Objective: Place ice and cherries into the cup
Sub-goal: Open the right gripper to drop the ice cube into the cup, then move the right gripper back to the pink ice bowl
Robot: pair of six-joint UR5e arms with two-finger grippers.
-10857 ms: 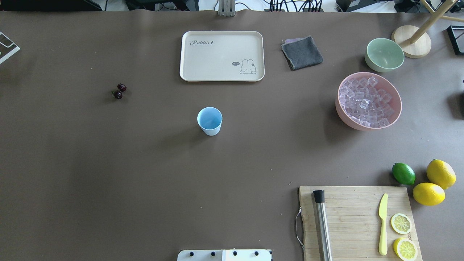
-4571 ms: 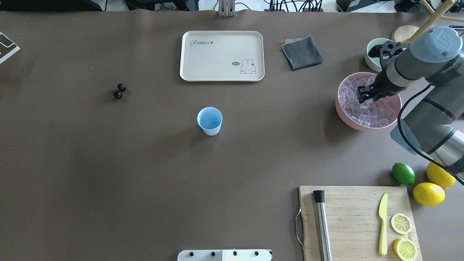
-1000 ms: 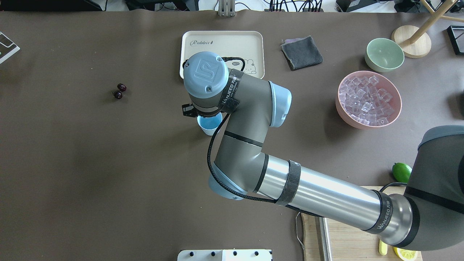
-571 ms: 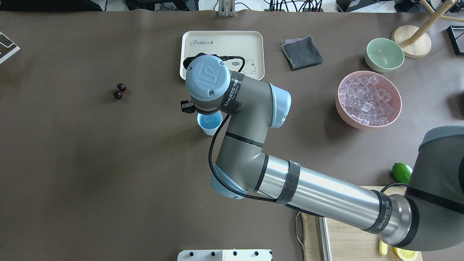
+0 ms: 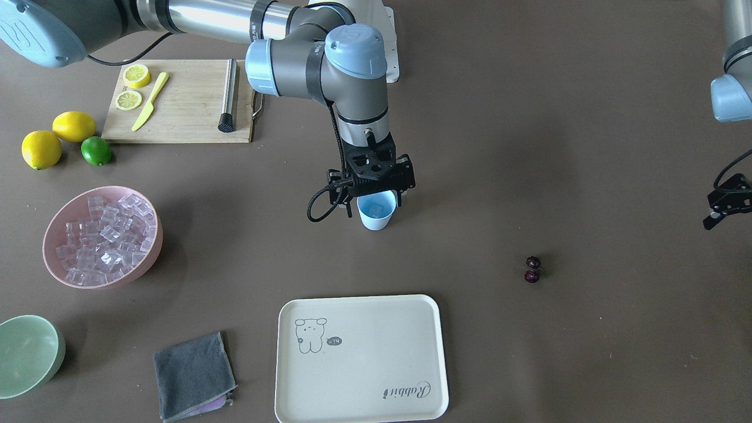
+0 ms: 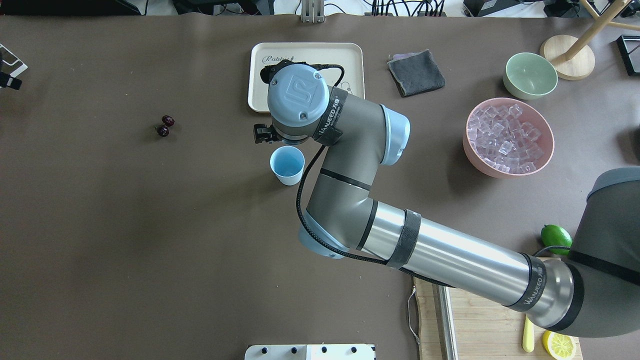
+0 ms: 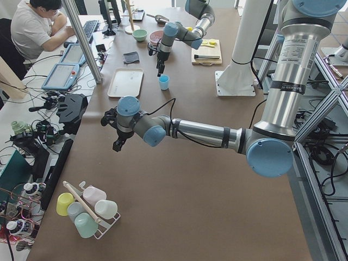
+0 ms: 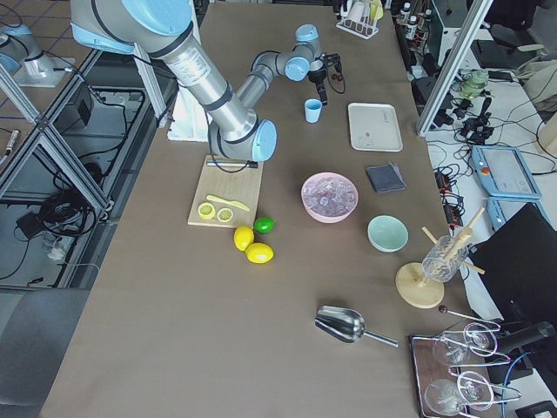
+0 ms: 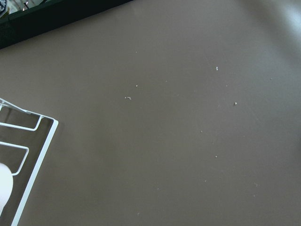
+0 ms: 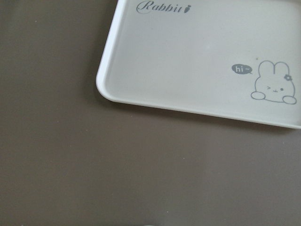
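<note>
Well, the drop is done. Far left, the left gripper (image 6: 7,80) has edged into sight over the rim of the bench (image 6: 150,240), where a moment ago there was nothing. I cannot tell whether its jaws stand apart. My guess is that it is coming for the fruit.

Next along lie the cherries (image 6: 165,125), two of them on one stem. They are untouched on the bare bench, well apart from everything else.

Then comes the cup (image 6: 287,166), just the one, upright mid-bench. It now holds one ice cube (image 5: 376,205), which a second ago was still pinched above it. The right gripper (image 5: 376,200) has let go and lifted clear. It hangs over the cup with its jaws spread wide, holding nothing. So the ice half of the job has begun and the cherry half has not.

Beyond the cup there is one tray (image 6: 350,55) and one grey cloth (image 6: 416,72). Further right, one pink bowl (image 6: 479,167) is heaped with ice (image 6: 507,135), far too many cubes to count. Last come one mint bowl (image 6: 530,75) and one lime (image 6: 556,238).
</note>
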